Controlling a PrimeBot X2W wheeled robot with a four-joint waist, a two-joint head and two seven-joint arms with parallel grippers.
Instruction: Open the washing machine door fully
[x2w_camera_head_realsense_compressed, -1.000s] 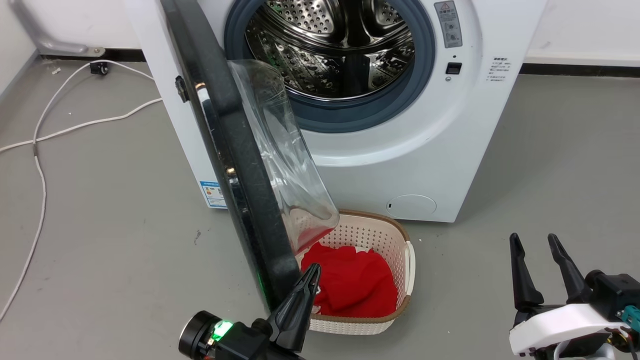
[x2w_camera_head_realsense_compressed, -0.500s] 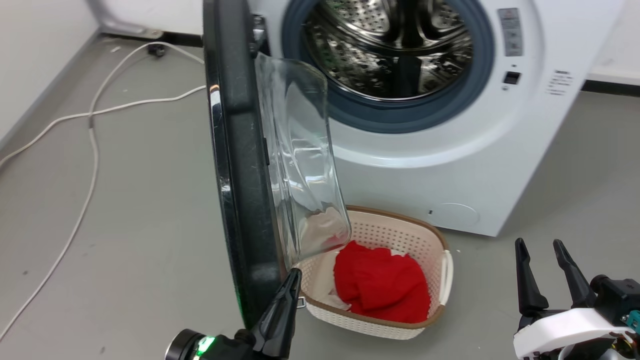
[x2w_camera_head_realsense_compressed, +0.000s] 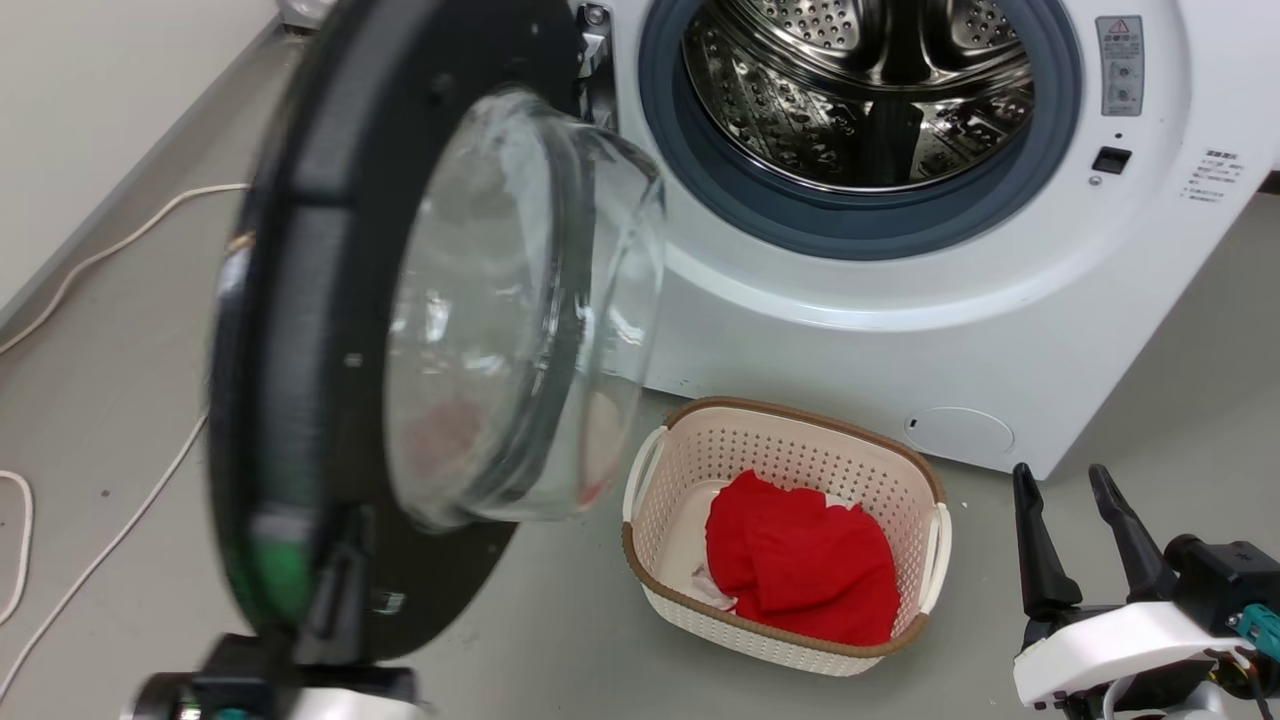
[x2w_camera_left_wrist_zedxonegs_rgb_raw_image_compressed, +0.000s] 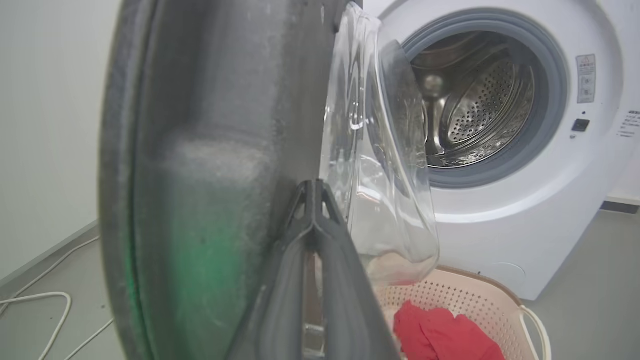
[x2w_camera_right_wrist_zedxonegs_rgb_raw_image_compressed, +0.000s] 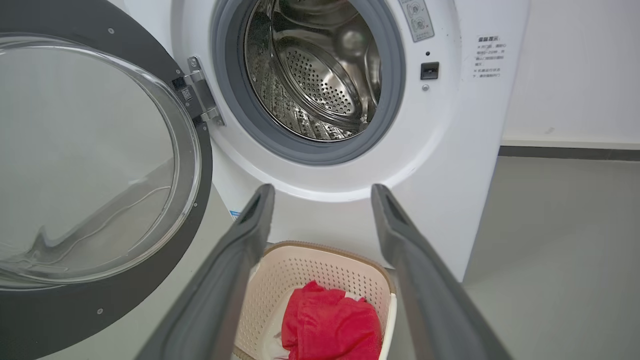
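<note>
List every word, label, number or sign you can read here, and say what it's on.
No word or number is legible.
On the washing machine, grey label: a red warning triangle; its print is too small to read.
Right of it, black print: too small to read.
Lower front, blue sticker: mostly hidden, unreadable.

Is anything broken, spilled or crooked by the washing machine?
Nothing stands out. The washing machine door hangs open on its hinge, and its glass looks whole. The basket sits upright on the floor with the red cloth inside it, and nothing has spilled around it.
</note>
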